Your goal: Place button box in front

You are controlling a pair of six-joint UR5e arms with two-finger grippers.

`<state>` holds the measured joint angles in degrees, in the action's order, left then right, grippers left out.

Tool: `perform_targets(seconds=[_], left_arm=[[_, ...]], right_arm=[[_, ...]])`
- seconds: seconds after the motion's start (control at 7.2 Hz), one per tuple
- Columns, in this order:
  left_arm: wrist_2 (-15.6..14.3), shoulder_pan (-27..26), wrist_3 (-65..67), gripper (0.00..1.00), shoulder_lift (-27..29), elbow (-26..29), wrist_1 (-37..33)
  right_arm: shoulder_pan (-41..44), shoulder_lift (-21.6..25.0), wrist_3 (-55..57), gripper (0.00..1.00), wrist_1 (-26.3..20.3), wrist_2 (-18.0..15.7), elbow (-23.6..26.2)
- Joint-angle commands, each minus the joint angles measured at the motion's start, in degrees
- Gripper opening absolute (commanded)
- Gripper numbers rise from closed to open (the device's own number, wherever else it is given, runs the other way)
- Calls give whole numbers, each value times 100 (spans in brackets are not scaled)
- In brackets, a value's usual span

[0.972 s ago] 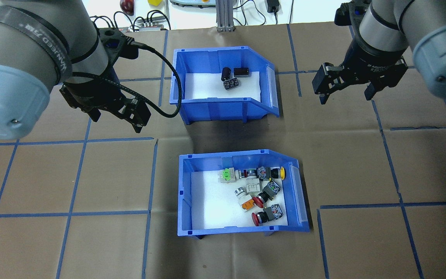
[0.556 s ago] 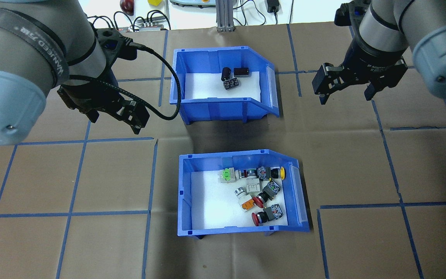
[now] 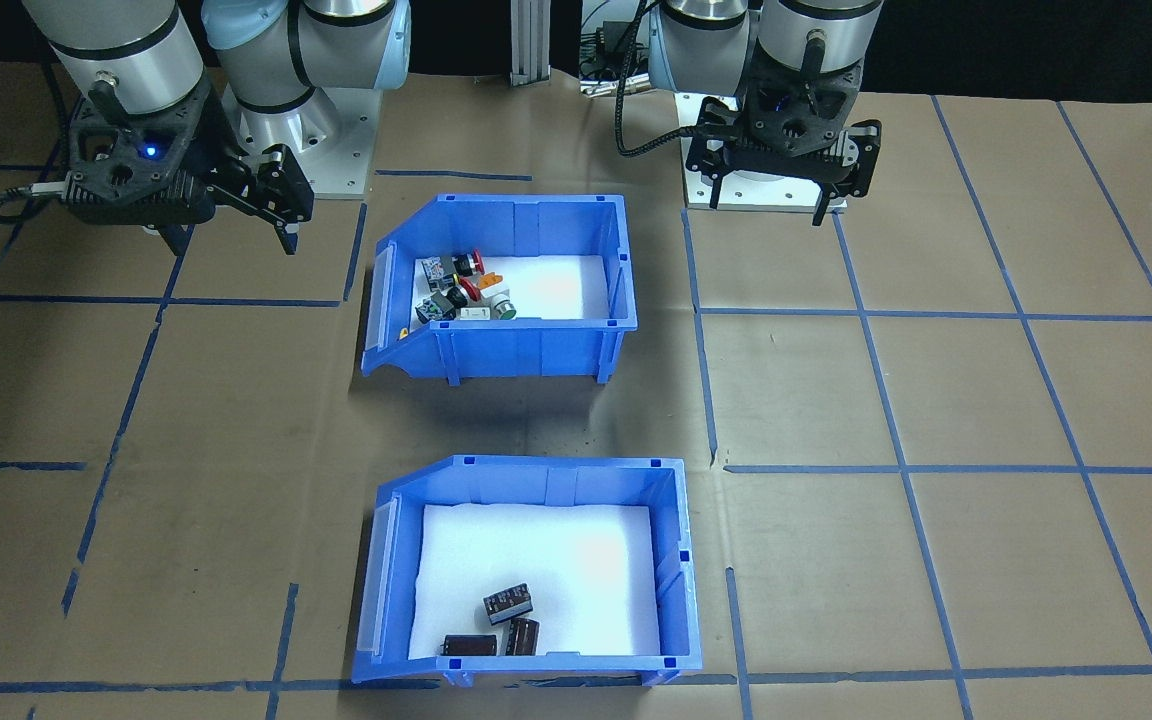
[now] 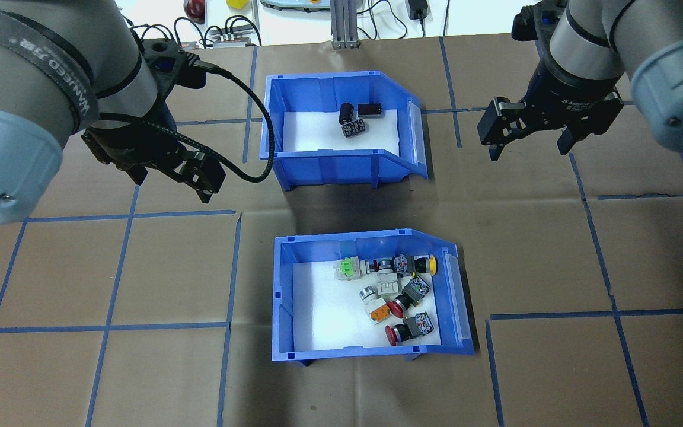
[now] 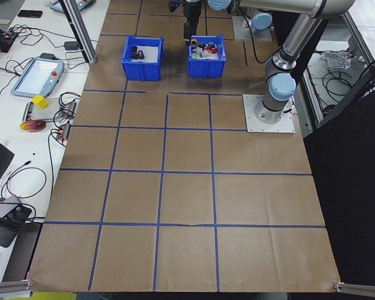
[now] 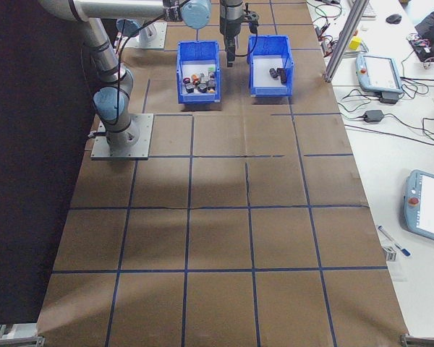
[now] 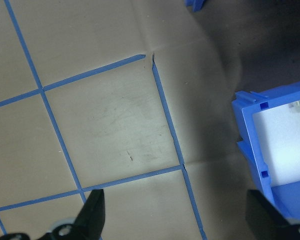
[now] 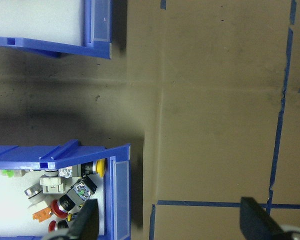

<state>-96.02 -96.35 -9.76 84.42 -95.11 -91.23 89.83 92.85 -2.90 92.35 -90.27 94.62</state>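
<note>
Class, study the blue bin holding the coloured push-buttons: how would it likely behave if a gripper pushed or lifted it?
The button box looks like rigid moulded plastic, so it would probably slide whole on the paper-covered table. Its push-buttons lie loose toward the sloped open front, so tilting it could spill them and pushing could shift them.

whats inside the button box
The button box has a white foam liner carrying a loose cluster of push buttons with red, yellow, orange and green caps, bunched toward its sloped end. What lies under the liner, or beneath the overlapping switches, is covered.
</note>
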Motion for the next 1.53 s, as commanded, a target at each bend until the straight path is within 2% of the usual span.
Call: perform_targets(seconds=[0.0,0.28,0.42,0.56,0.83,0.97,1.11,1.25,1.39], left_arm=[[5,28,132,99,30,45,200],[5,11,2335,100,-241,-104,80],[153,11,3322,100,-346,-79,-156],[407,11,4263,99,-443,-130,-123],[400,11,5775,99,-584,-288,-918],[348,-24,6976,99,-646,-367,-1114],[417,-59,7936,99,-725,-473,-1108],[435,-59,8416,99,-873,-700,-1073],[470,-94,8673,99,-1014,-1042,-994]], right_arm=[[0,-3,-9,100,-24,1,-31],[9,-56,-44,100,-7,19,-66],[17,-230,-514,100,11,27,-179],[44,-519,-1258,100,11,36,-424],[148,-1308,-2244,100,-68,98,-1240],[471,-1713,-2650,100,-7,28,-1662],[666,-1952,-2933,100,-7,19,-1866],[1146,-2363,-3545,100,-42,1,-2251],[1491,-2524,-4082,100,10,-121,-2368]])
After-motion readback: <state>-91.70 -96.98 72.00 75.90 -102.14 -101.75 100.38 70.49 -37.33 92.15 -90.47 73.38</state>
